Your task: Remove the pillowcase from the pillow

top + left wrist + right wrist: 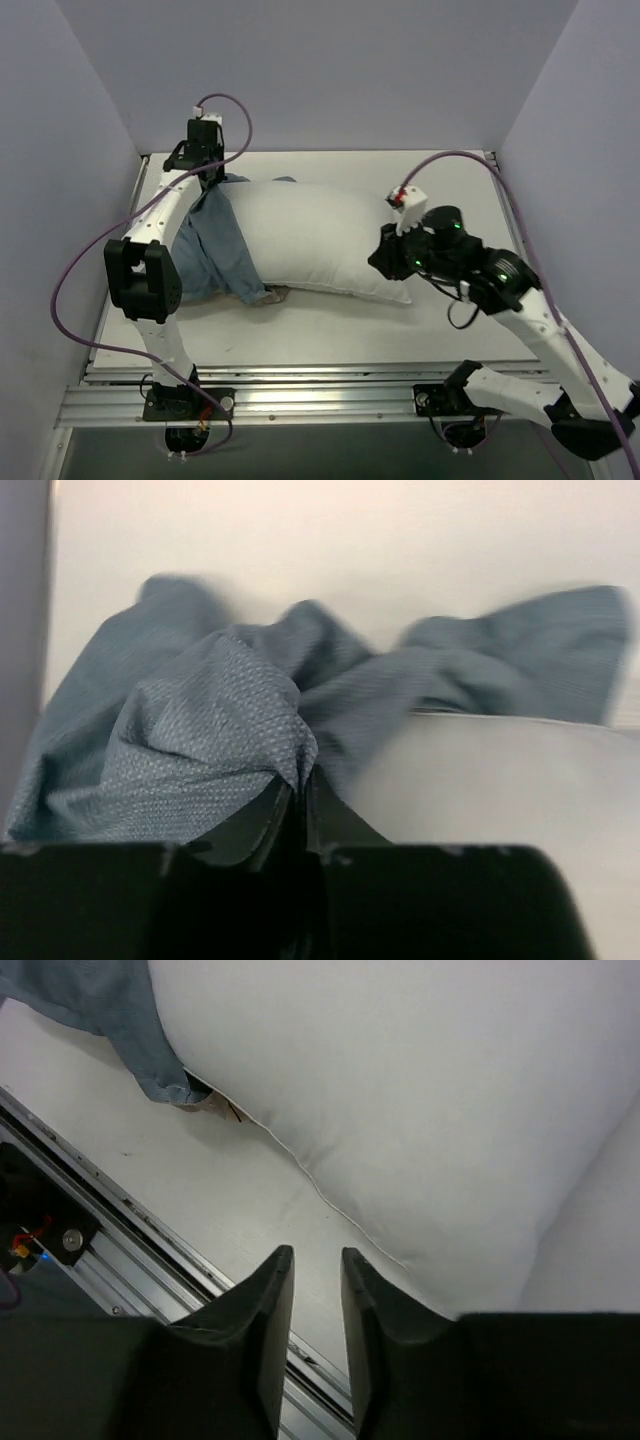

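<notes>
The soft blue-grey cloth pillowcase (215,250) is bunched around the left end of the big plump white pillow (320,235), which lies across the pale table (330,325) mostly bare. The left gripper (297,780) looks clamped on a raised fold of that cloth at the far-left corner, probably so it can drag the sack off sideways. The right gripper (317,1255) hangs over the pillow's near right edge, jaws a sliver apart and empty. It's likely there to pin the pillow, tbh.

No legible text, label, brand, number or sign shows on anything.
</notes>
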### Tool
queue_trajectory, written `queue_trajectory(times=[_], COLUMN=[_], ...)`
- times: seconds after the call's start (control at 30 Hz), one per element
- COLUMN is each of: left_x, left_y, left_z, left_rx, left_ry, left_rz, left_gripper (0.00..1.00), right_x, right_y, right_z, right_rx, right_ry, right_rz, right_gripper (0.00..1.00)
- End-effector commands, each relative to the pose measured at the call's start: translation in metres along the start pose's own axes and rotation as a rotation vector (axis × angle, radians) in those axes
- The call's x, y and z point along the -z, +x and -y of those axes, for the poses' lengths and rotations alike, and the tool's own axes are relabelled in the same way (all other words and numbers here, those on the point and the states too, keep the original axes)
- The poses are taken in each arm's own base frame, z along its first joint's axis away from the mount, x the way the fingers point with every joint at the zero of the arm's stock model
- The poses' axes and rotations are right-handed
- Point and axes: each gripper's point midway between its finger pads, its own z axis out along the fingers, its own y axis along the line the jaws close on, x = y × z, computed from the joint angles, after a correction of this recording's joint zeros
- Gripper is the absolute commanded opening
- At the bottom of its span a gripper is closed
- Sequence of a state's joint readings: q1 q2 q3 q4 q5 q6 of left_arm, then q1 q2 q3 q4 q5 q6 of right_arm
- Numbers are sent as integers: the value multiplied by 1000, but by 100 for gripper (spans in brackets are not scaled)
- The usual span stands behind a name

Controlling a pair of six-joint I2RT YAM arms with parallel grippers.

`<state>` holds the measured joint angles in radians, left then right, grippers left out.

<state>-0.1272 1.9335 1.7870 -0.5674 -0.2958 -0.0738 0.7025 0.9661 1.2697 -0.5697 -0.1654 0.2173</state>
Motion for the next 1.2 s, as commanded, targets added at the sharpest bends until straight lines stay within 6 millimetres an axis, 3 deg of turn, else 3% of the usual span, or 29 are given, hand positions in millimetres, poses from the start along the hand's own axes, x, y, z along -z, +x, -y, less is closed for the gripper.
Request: queue_trajectory(times=[0.0,0.03,0.07,0.1,0.13,0.17,0.2,0.23,0.27,0.3,0.37,0.47,0.5,0.53,0.6,0.63,0.7,0.8,0.97,1.17], left_x=[62,68,75,86,93,98,118,126,133,148,160,181,198,192,207,201,212,210,201,195], left_y=[-78,-85,-90,-95,-95,-90,-94,-91,-87,-77,-59,-27,-24,-2,10,30,40,63,79,92], left_z=[56,60,64,64,65,66,65,62,56,50,36,13,4,-1,-24,-31,-56,-76,-81,-86], left_rx=[55,63,67,83,94,105,141,163,188,229,270,287,300,287,298,291,323,355,353,331], left_ry=[222,247,264,275,285,293,309,309,290,289,251,208,210,189,146,119,71,22,-18,-62], left_rz=[278,303,319,336,335,329,353,354,355,354,328,294,320,273,293,255,284,302,292,281], left_gripper=[18,31,41,50,65,72,79,84,93,96,100,96,95,95,94,94,94,94,94,94], right_x=[-53,-60,-67,-77,-82,-87,-98,-103,-107,-118,-125,-136,-143,-146,-153,-155,-162,-170,-185,-208], right_y=[24,27,23,27,28,26,31,30,32,40,43,51,57,59,66,70,77,80,79,104], right_z=[2,-1,-2,0,1,2,5,7,7,7,-9,-30,-34,-36,-43,-43,-44,-46,-37,-28], right_rx=[31,50,82,102,136,177,207,252,307,346,469,649,699,756,837,870,914,974,1090,1206], right_ry=[-13,-14,-12,4,39,62,89,140,160,179,195,241,264,284,337,350,374,387,490,519], right_rz=[-83,-87,-71,-88,-88,-85,-110,-101,-110,-142,-139,-129,-143,-149,-160,-177,-194,-174,-161,-208], right_gripper=[24,31,48,56,63,75,80,84,99,100,100,100,100,100,100,100,100,100,100,100])
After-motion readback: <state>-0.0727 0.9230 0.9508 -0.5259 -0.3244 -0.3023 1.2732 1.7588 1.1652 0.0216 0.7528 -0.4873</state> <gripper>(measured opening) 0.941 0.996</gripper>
